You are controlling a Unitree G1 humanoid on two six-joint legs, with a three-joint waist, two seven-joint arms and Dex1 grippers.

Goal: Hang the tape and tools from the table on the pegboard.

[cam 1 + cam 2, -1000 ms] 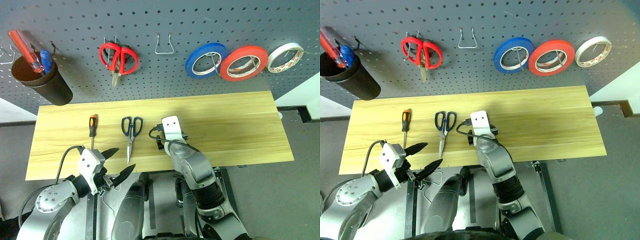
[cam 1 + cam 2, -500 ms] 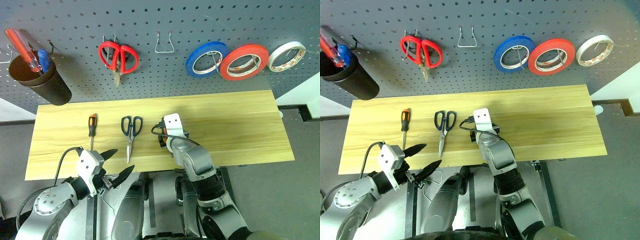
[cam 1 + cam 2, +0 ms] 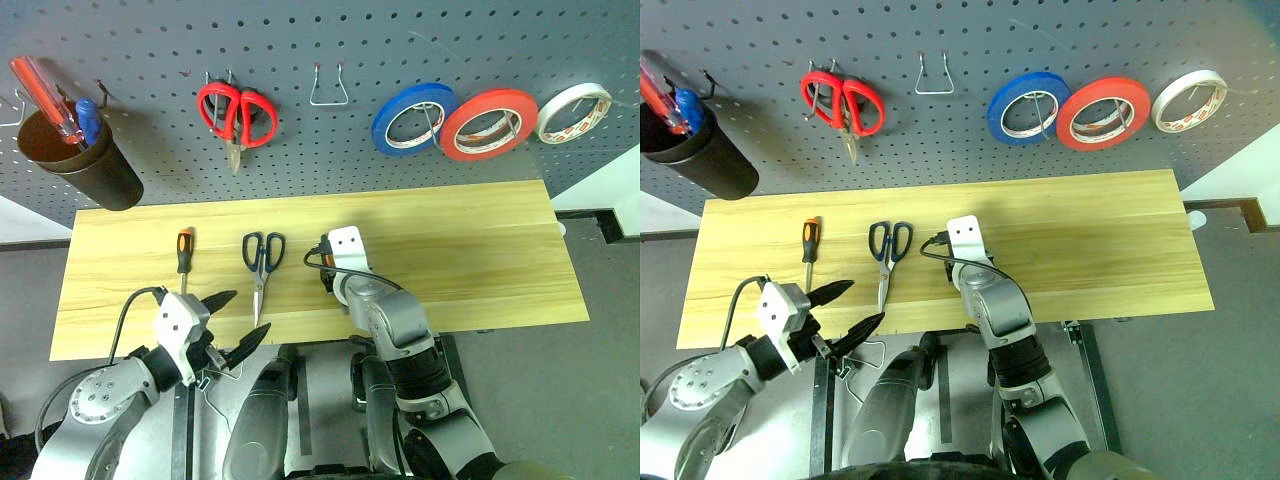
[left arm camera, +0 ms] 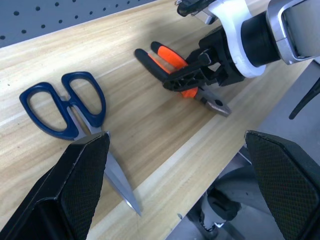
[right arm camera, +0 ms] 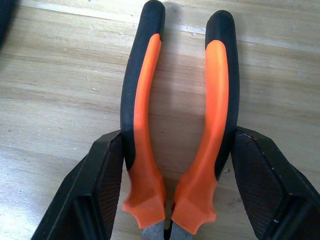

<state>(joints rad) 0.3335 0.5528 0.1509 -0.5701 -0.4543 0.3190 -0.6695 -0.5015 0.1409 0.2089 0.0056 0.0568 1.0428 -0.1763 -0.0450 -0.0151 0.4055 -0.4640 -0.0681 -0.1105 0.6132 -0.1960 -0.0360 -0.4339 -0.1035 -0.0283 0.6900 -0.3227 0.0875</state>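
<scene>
Orange-and-black pliers (image 5: pixel 145 100) lie on the light wood table (image 3: pixel 470 240), and my right gripper (image 5: pixel 175 145) is shut on them, one black finger against the outside of each handle. In the left wrist view the pliers (image 4: pixel 185 75) sit under that gripper. Dark blue scissors (image 3: pixel 262 262) and the orange-and-black screwdriver (image 3: pixel 184 255) lie to the left. My left gripper (image 3: pixel 238 322) hangs open off the table's near edge, empty. A red tape roll (image 3: pixel 488 124) hangs on the grey pegboard (image 3: pixel 300 150).
Red scissors (image 3: pixel 236 115), an empty wire hook (image 3: pixel 328 88), a blue roll (image 3: pixel 413 118) and a white roll (image 3: pixel 571 113) hang on the board. A dark cup (image 3: pixel 85 165) at the far left holds a red screwdriver. The right half of the tabletop is bare wood.
My right gripper has stayed over the pliers and turned slightly. The left arm and the tools on the table have kept their places.
</scene>
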